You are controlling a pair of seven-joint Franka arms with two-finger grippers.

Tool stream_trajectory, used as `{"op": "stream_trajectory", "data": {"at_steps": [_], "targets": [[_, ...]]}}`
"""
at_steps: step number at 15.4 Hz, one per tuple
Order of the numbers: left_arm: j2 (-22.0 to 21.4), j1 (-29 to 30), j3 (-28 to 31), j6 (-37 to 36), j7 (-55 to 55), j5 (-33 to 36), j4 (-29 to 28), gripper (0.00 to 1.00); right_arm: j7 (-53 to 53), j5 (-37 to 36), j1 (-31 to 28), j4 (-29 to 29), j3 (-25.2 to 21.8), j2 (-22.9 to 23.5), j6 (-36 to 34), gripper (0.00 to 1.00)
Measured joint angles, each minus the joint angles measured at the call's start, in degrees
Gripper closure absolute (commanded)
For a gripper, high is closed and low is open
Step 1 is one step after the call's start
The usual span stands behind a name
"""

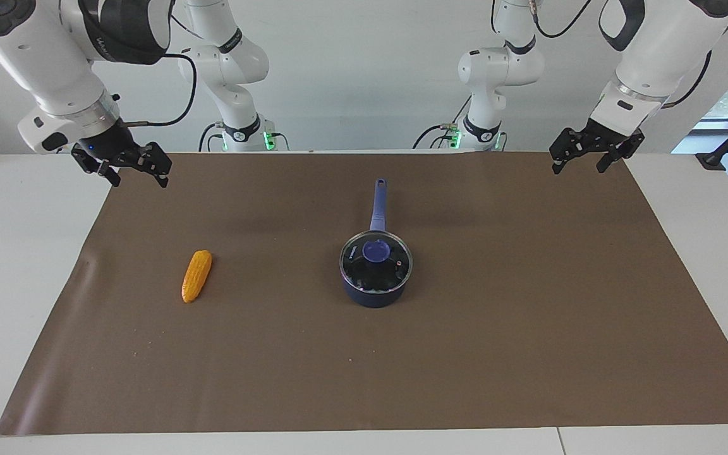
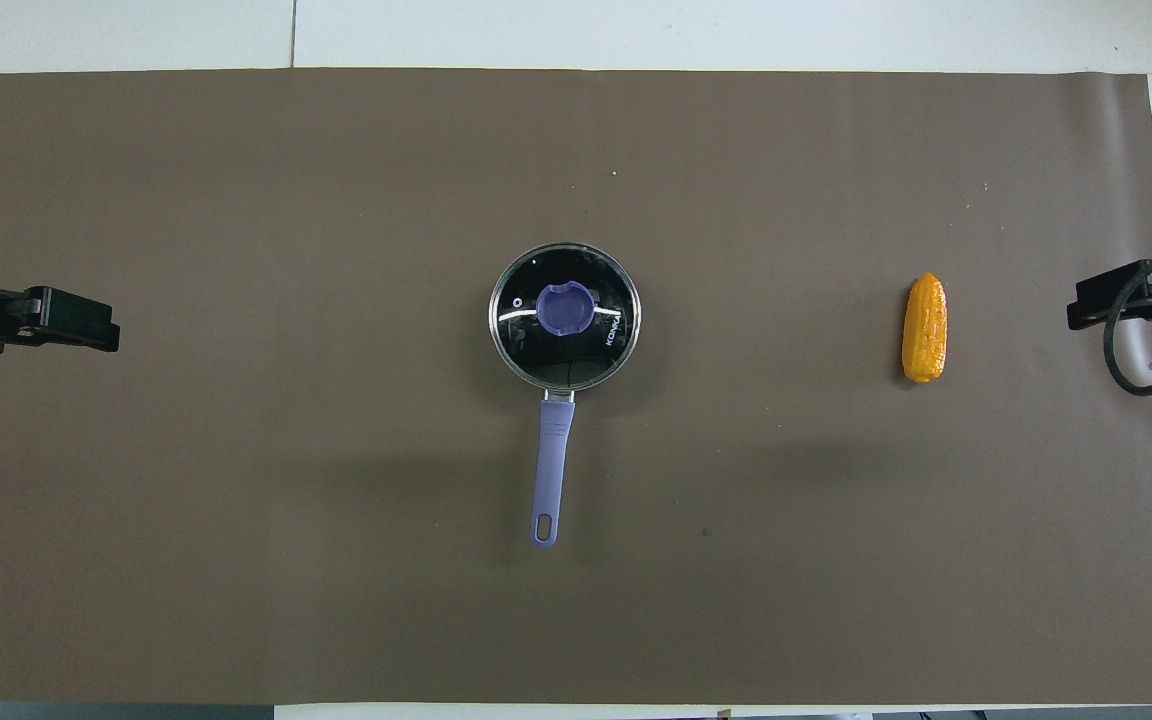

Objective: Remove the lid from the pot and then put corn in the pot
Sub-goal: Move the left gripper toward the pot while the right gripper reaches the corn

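One lidded pot (image 1: pixel 373 292), glass lid (image 1: pixel 376 261) on, one corn cob (image 1: pixel 196 276) loose beside it, left gripper (image 1: pixel 585 158) and right gripper (image 1: pixel 134 172) both spread, holding nothing.

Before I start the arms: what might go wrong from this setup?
The lid sits on the pot; its knob is small, so a grasp may slip. Lifting could drag the light pot along. The corn is rounded and may roll when the right gripper closes. The left gripper waits.
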Motion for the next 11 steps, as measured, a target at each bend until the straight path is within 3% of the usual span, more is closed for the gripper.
{"op": "stream_trajectory", "data": {"at_steps": [8,11], "targets": [[0.00,-0.02,-0.16,0.15,0.04,0.00,-0.03,0.00,0.00,0.03,0.20,-0.12,0.06,-0.01,0.53,0.00],[0.18,-0.82,-0.56,2.96,-0.48,-0.22,-0.10,0.00,0.01,0.16,1.07,-4.26,0.26,0.09,7.52,0.00]]}}
